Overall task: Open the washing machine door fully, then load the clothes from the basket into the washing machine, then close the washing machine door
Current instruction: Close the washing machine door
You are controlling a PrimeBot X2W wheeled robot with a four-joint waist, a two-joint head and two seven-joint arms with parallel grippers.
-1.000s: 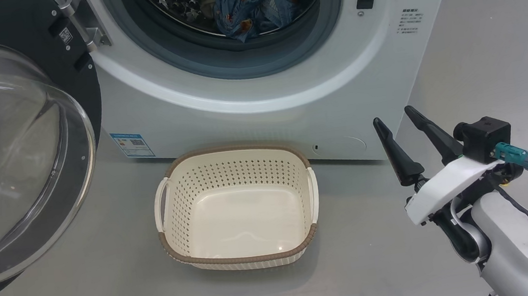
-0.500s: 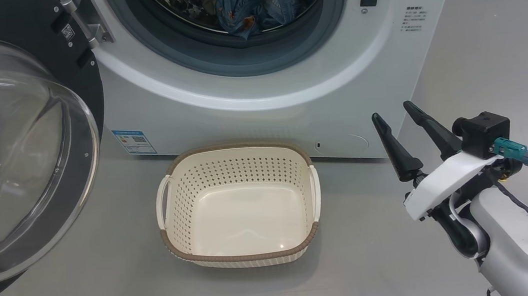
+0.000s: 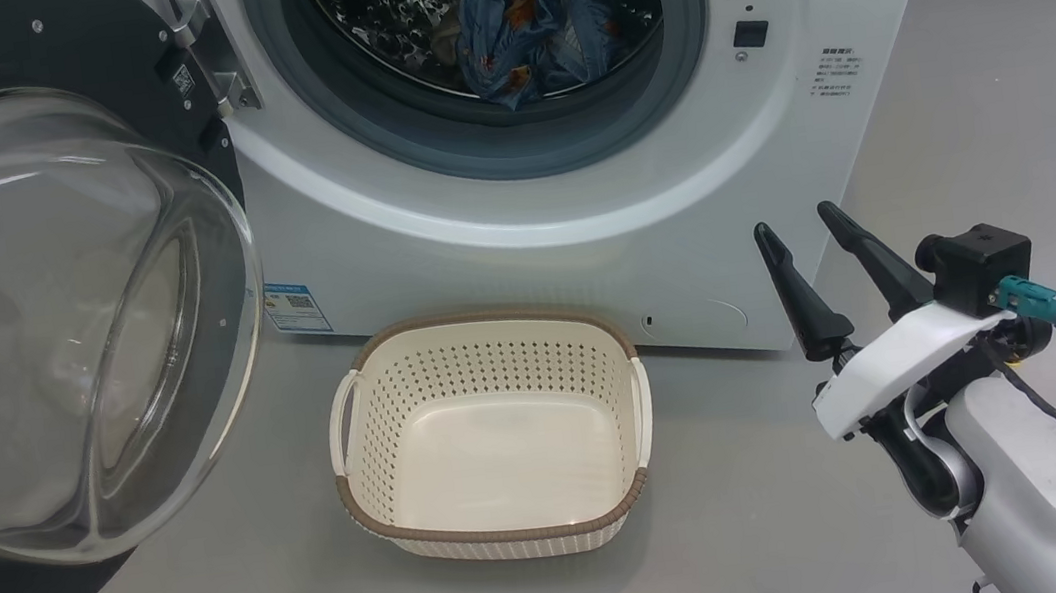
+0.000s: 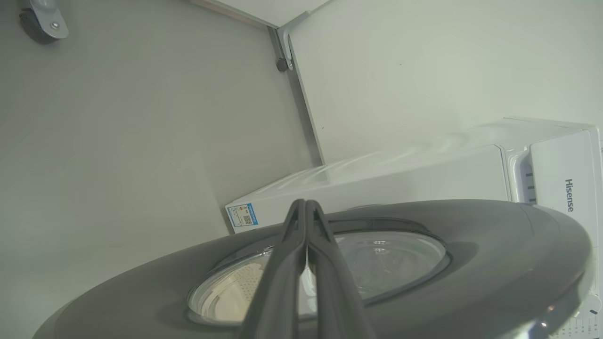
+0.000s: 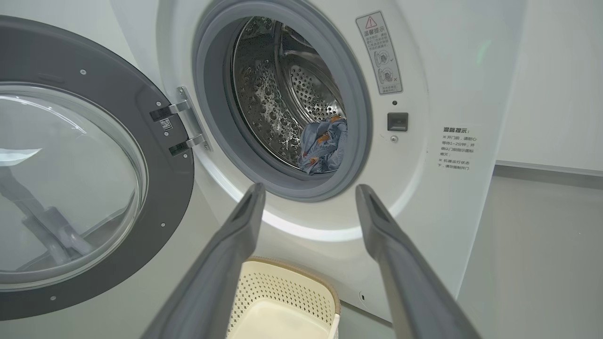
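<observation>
— Where is the washing machine door at this moment?

— In the head camera I see the washing machine door swung open at the left of the washing machine, hanging on its hinge beside the opening. Its glass bowl bulges toward the camera and the black rim goes around it.

— And the clothes?

— The clothes lie inside the steel drum, a blue bundle with orange figures, low at the front, just behind the grey seal. The basket stands upright on the grey floor just before the machine, below the opening, and I see its bare cream bottom. A small blue label is on the machine front, left of the basket.

— How are the 2 grippers?

— The right gripper is wide, its 2 fingers well apart with nothing between them. It hangs in the air to the right of the basket, before the lower right corner of the machine, and touches nothing. In the right wrist camera its fingers point toward the opening. The left gripper is narrow: in the left wrist camera its 2 fingers are pressed together and hold nothing. They lie over the outer face of the door, across its round window. If the tips touch the door, I cannot tell.
</observation>
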